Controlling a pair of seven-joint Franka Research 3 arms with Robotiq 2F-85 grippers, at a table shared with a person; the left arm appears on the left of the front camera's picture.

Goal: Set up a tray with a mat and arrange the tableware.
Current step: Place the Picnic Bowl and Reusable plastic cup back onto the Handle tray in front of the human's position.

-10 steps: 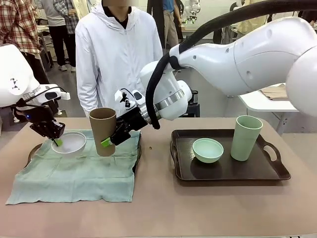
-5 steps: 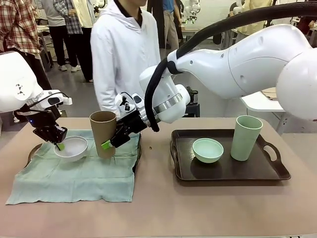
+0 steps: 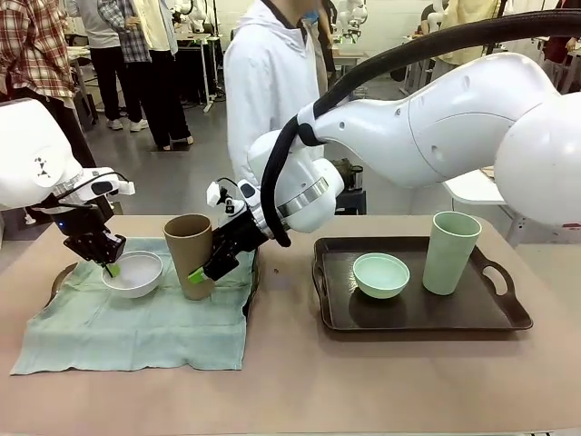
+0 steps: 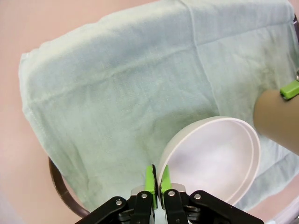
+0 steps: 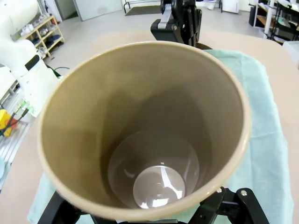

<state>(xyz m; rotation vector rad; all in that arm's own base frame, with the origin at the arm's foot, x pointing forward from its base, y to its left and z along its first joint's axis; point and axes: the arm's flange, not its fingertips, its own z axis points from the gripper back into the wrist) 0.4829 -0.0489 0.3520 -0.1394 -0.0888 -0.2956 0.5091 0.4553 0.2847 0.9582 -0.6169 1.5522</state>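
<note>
On the left, a mint green mat (image 3: 136, 322) drapes over a dark tray (image 3: 252, 282). My left gripper (image 3: 107, 266) is shut on the near rim of the white bowl (image 3: 134, 272), which is low over the mat's far left. In the left wrist view my left gripper (image 4: 156, 175) pinches the white bowl's (image 4: 215, 158) rim above the mat (image 4: 131, 88). My right gripper (image 3: 193, 270) is shut on the tan-brown cup (image 3: 189, 250), which is slightly tilted with its base at the mat. The cup's (image 5: 154, 130) open mouth faces the right wrist camera. A mint green bowl (image 3: 381, 274) and mint green cup (image 3: 451, 252) stand on the right tray (image 3: 508, 318).
A person in a white hooded jacket (image 3: 268, 91) stands at the table's far side, behind my right arm. The right arm's bulk (image 3: 436, 127) spans the middle above the table. Bare tabletop (image 3: 290, 381) lies along the front edge and between the trays.
Both grippers came down: the tan-brown cup dropped to the mat, and the white bowl moved lower and slightly right. The person stepped to the right.
</note>
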